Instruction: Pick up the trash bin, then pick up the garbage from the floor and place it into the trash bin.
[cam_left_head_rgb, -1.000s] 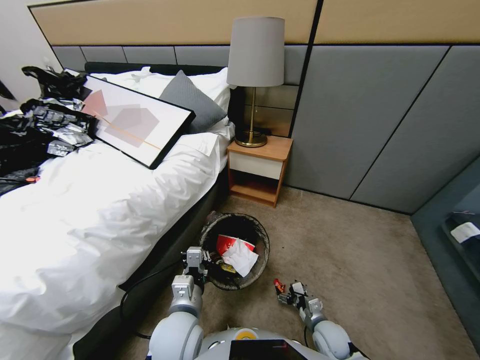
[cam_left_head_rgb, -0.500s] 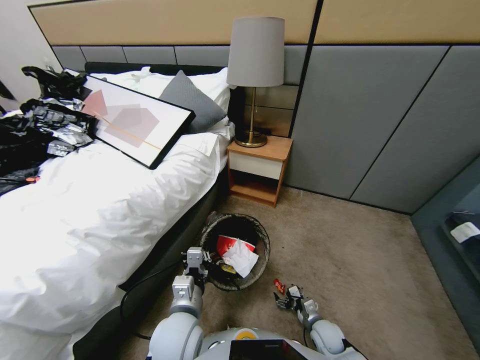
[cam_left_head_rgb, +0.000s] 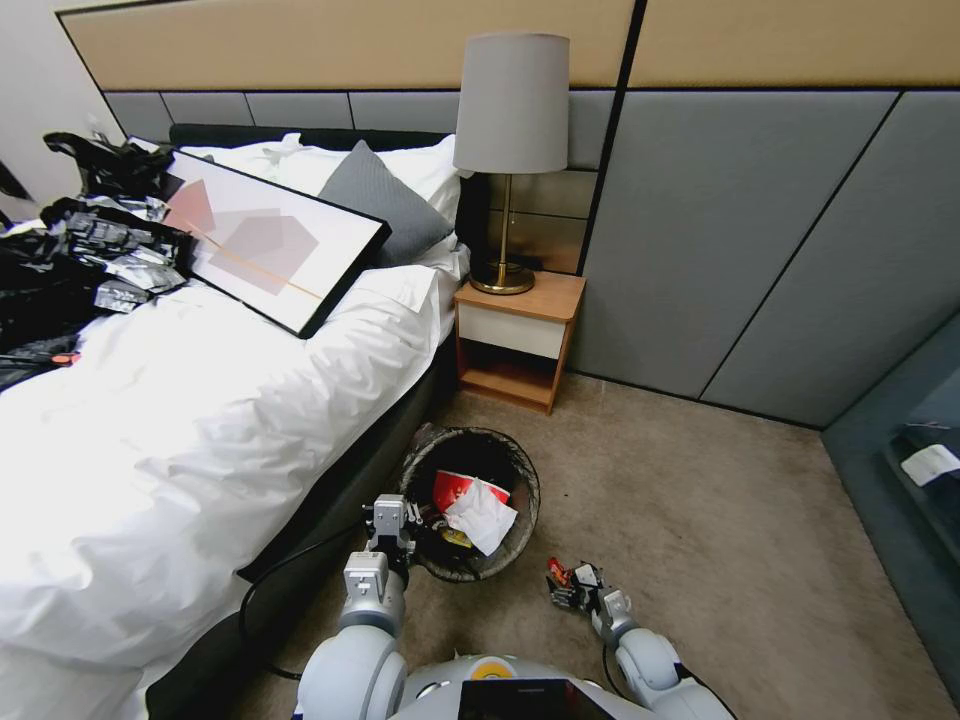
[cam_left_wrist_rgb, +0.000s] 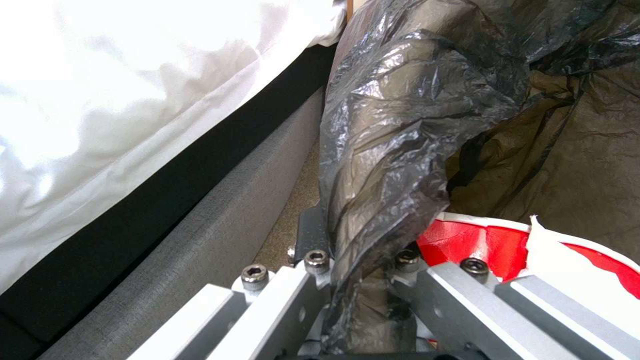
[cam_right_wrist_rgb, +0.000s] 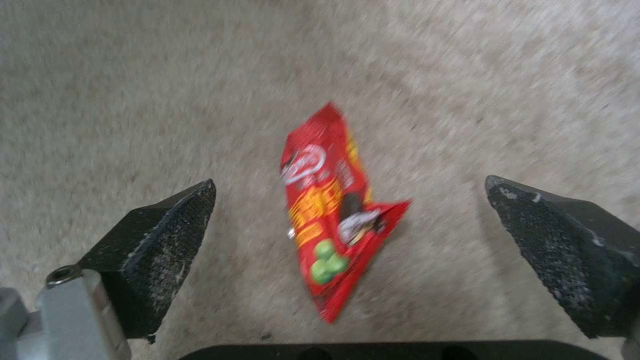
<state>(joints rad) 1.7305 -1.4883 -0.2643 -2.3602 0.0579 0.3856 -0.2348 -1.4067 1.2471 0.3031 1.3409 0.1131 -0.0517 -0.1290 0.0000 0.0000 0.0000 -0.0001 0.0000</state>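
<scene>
Trash bin (cam_left_head_rgb: 470, 480), lined with a black bag (cam_left_wrist_rgb: 400, 125), hangs above the carpet (cam_left_head_rgb: 700, 500) beside the bed (cam_left_head_rgb: 200, 400); the left gripper (cam_left_head_rgb: 392, 530) clamps its rim. Right gripper (cam_right_wrist_rgb: 347, 235) hangs with fingers (cam_right_wrist_rgb: 167, 225) spread over a red snack wrapper (cam_right_wrist_rgb: 330, 210).

**Even room light, blown-out bedding, motion blur at the right wrist**

Lit evenly and brightly across the head view, with no hard shadows on the carpet (cam_left_head_rgb: 700, 520). Strong wide-angle bending of the wall panels (cam_left_head_rgb: 760, 230) toward the edges. Overexposed white duvet (cam_left_head_rgb: 190, 430), folds washed out; same glare on the bedding (cam_left_wrist_rgb: 113, 90) in the left wrist view. Soft sheen on the black bag liner (cam_left_wrist_rgb: 400, 115), dark under the bed frame (cam_left_wrist_rgb: 127, 210). Smeared by motion in the right wrist view: red snack wrapper (cam_right_wrist_rgb: 330, 210) and carpet streaked, print unreadable; finger pads (cam_right_wrist_rgb: 160, 240) somewhat sharper.
</scene>
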